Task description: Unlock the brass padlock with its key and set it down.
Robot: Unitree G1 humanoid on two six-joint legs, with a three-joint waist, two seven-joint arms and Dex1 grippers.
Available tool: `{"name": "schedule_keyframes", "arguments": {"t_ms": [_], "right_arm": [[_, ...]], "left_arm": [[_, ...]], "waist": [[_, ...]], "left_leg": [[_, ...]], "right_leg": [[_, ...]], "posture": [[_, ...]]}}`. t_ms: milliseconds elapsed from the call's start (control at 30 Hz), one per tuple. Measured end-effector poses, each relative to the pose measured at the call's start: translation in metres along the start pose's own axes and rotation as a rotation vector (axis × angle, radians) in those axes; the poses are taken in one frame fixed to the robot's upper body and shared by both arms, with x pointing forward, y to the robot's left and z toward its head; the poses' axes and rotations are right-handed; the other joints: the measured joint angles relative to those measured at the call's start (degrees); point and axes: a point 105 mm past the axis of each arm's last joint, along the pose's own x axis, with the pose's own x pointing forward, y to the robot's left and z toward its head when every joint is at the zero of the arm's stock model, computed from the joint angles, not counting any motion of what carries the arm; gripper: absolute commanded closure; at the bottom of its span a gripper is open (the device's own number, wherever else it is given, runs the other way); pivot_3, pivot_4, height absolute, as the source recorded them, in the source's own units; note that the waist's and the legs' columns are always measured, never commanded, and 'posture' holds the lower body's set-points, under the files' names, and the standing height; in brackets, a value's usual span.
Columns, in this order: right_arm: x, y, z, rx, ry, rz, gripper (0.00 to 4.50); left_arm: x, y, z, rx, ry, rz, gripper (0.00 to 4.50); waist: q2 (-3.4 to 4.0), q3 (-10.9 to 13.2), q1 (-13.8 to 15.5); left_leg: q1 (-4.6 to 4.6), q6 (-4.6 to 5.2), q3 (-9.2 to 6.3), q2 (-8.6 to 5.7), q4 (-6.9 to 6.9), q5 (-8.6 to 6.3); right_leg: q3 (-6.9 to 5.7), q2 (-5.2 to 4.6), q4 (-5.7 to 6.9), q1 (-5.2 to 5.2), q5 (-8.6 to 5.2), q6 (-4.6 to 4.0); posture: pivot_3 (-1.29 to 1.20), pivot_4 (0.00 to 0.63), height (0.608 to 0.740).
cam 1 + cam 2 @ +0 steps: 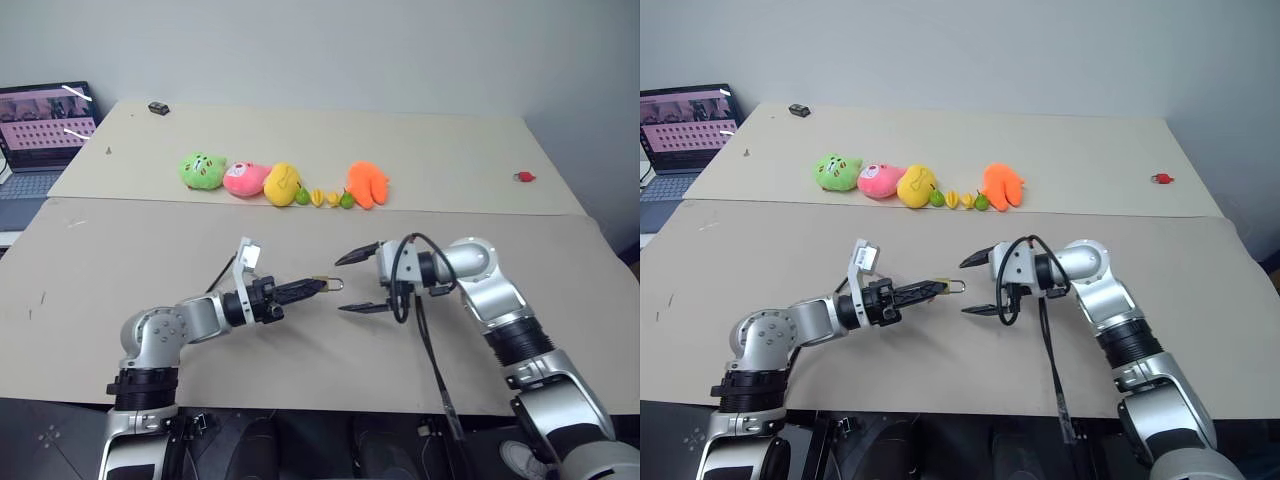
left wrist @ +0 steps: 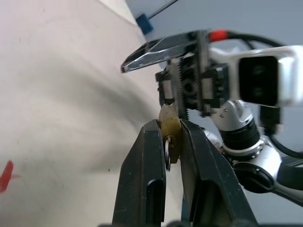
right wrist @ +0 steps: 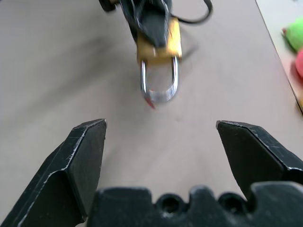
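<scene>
Two grippers are facing each other above the near table. The left gripper is pinching the brass padlock, shackle toward the right gripper, whose jaws are standing spread, just beside it, apart.

Far table: row of plush toys and small toy fruits along its near edge, black item at far-left corner, red item near right edge. Laptop off left edge.
</scene>
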Motion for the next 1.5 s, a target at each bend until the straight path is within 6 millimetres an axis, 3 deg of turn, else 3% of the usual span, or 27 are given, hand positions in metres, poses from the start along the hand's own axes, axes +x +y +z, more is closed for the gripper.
{"name": "schedule_keyframes", "arguments": {"t_ms": [167,367,867,1233,1500], "right_arm": [[-0.019,-0.007,0.014,0.059,-0.054,-0.029,2.53],[-0.014,-0.001,0.027,0.071,-0.084,-0.007,4.46],[0.008,0.0,0.053,0.029,-0.146,0.025,4.46],[0.021,-0.003,0.043,0.001,-0.139,0.078,4.46],[0.019,-0.011,0.03,-0.03,-0.11,0.073,4.46]], "left_arm": [[-0.006,0.006,0.014,0.013,-0.049,0.027,4.49],[-0.001,0.006,0.012,-0.007,-0.055,0.005,4.49],[0.012,0.001,0.003,-0.036,-0.042,-0.04,4.49],[0.012,0.001,-0.001,-0.037,-0.022,-0.034,4.49],[0.012,0.002,-0.002,-0.043,-0.016,-0.023,4.49]], "waist": [[0.0,0.0,-0.06],[0.0,0.0,-0.03],[0.0,0.0,-0.04],[0.0,0.0,-0.15],[0.0,0.0,-0.09]], "left_leg": [[-0.01,0.0,0.0,0.0,0.0,0.0],[-0.03,0.0,0.0,0.0,0.01,0.0],[-0.03,0.0,-0.01,0.0,0.0,0.0],[-0.02,0.0,-0.01,0.01,0.0,0.0],[-0.03,0.0,-0.02,0.01,0.0,0.0]], "right_leg": [[0.0,0.0,-0.01,0.0,-0.01,0.01],[0.0,0.0,-0.01,-0.01,0.0,0.01],[-0.01,0.01,-0.01,-0.02,0.0,0.01],[-0.01,0.01,0.0,-0.02,0.0,0.01],[-0.02,0.01,-0.01,-0.01,0.0,0.0]], "posture": [[0.0,0.15,0.722],[0.0,0.15,0.722],[0.0,0.15,0.722],[0.0,0.15,0.722],[0.0,0.15,0.722]]}}
